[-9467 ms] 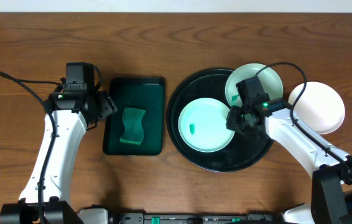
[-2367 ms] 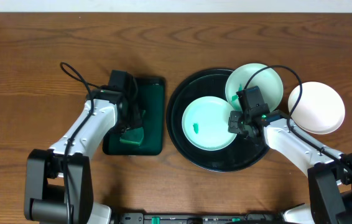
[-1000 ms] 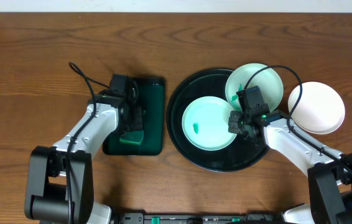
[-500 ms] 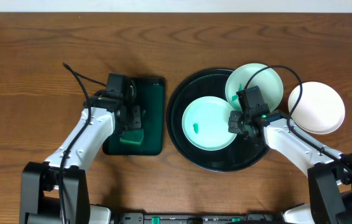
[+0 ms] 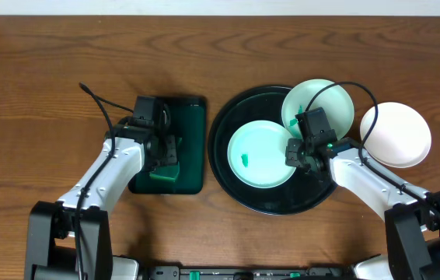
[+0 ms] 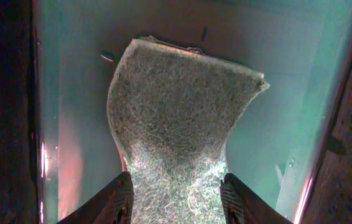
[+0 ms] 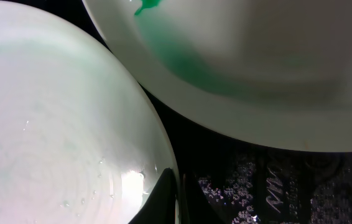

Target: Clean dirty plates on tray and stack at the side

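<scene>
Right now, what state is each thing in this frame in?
left gripper: part open around the sponge's sides.
right gripper: shut on the centre plate's rim.
sponge: lying in the green tray, not yet gripped.
centre plate: lying in the black tray, with a green smudge.
rear plate: green-smudged, overlapping the black tray's rim.
white plate: outside the black tray, no smudge visible.

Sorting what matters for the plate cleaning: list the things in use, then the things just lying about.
In use: centre plate, rear plate, white plate, black tray, sponge.
Lying about: green rectangular tray under the sponge.
</scene>
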Available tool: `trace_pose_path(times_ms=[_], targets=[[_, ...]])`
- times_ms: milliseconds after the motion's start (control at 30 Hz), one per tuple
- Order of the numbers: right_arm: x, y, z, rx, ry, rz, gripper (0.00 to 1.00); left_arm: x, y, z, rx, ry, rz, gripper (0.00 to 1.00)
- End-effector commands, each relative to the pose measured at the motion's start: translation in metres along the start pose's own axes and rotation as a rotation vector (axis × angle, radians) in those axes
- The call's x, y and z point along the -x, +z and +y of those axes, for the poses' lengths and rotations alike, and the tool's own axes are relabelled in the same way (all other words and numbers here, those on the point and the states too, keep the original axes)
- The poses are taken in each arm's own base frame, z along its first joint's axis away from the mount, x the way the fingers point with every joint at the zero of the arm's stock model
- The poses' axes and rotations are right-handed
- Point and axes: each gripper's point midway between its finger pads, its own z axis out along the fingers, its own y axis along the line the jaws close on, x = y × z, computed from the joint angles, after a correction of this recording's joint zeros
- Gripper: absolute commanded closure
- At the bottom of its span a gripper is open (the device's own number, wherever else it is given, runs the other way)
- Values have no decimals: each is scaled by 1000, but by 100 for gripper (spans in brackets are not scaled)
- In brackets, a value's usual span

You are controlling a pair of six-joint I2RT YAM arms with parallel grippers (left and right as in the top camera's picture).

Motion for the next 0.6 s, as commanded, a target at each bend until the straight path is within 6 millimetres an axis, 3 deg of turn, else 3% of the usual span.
trace_pose_path(times_ms=[0,567], targets=[[0,-1,-5,-26,11,-17,98,-3,4,-1,-4,-21,11,53],[1,-1,-5,-25,11,-17,98,-20,32,5,27,-26,116,57]])
